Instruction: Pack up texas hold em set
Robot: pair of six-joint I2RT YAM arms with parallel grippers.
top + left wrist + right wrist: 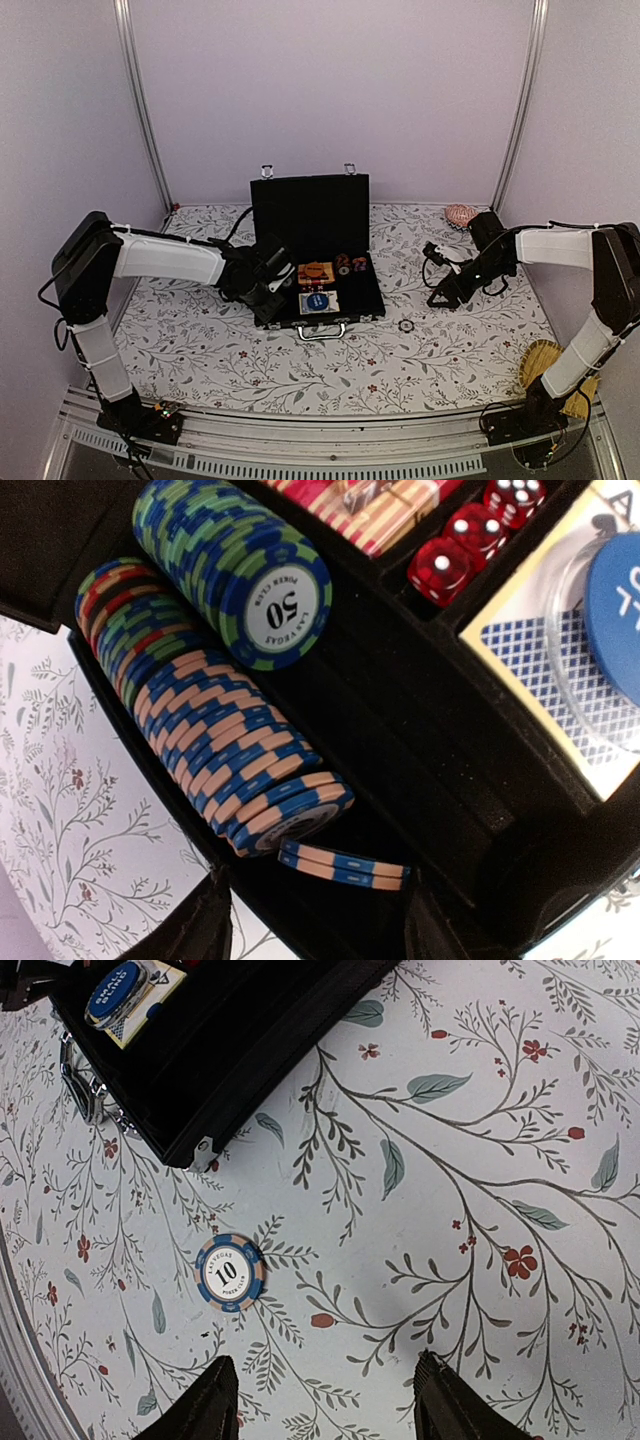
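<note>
Near right: woven straw item [545,365] at the bench [200,350] edge, well apart from the rest.
One loose 10 chip [230,1272] lies flat on the bench, just off the near right corner of the briefcase [352,308].
Right hand [320,1400] hangs over the bench right of the case, fingers spread, nothing between them. The chip is ahead of them, not touching.
Briefcase sits open mid-bench, silver handle [322,332] on its near side.
Left hand [315,925] is over the case's left compartment, fingers spread and empty. Two chips [345,865] stand on edge just ahead of them.
Behind those are chip rows [230,750] on edge, with a 50 chip [275,610] facing the camera.
Right of the rows: red dice [470,530], blue-backed cards [530,650], and a blue disc [615,590] on top of them.
Lid [310,215] stands upright at the far side.
Far right: pink shell [461,214] by the wall.
</note>
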